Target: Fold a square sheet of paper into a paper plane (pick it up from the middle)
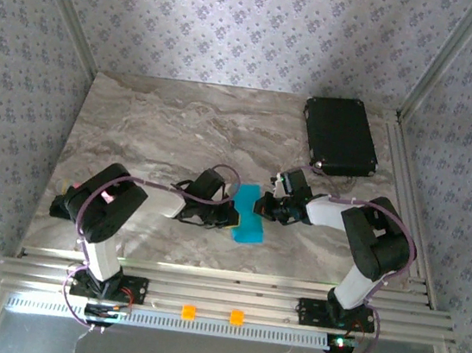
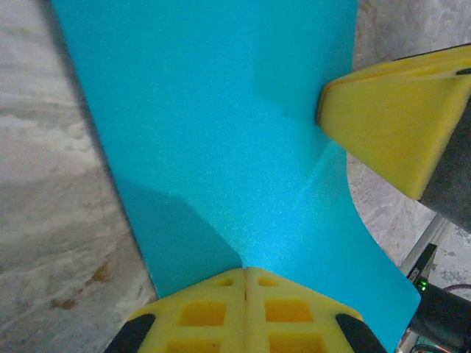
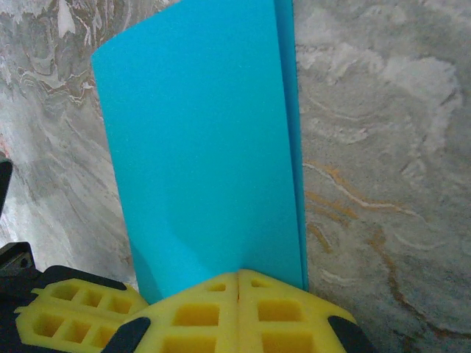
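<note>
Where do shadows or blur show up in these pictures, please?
Left wrist view: a darker shadow falls across the sheet of paper near the left gripper, and the marble table beside it looks soft. Right wrist view: paper and marble veins are crisp, evenly lit. Top view: mildly hazy, no hard glare.

The square sheet of paper (image 1: 248, 217) is at the near middle of the bench (image 1: 155, 131), directly between the two hands. The left hand (image 1: 227, 215) presses on it from above with shut fingers, and so does the right hand (image 1: 267, 207). The case (image 1: 340, 135) lies in the far right corner, behind the right hand and well apart from the sheet.
</note>
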You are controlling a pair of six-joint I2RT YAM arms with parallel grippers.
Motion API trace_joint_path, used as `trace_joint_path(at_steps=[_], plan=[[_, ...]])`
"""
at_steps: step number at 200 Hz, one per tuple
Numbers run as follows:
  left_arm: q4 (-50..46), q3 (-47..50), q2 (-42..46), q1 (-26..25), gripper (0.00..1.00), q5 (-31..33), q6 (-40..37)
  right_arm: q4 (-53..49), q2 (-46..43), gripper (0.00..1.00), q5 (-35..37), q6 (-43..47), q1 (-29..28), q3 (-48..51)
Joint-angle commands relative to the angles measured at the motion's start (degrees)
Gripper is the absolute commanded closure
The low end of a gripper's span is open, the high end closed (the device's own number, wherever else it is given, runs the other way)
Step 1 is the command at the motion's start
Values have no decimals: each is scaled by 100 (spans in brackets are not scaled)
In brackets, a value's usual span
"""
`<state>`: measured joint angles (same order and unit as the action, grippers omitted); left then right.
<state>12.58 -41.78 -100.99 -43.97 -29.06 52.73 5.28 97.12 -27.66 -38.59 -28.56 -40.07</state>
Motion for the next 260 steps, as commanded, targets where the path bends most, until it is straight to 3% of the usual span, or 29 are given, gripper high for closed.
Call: trace_joint_path(at_steps=[1,72,126,186,260], plan=[[-766,518,109,-62,100,349,-266,-1228,415,100,1028,-50,-45,461],[-831,119,1015,-278,100,455,-8,-1168,383,100,1053,-79,-45,501],[-387,-244,460,-274,100,251,179,-1168,384,100,1061,-83,-67,513],[-91,610,198,-303,100,172,231,-1087,393,100,1045,-144,-62,575],[-1417,698,1472,-547,100,705,-352,-1101,346,100,1132,-202,-62,616]])
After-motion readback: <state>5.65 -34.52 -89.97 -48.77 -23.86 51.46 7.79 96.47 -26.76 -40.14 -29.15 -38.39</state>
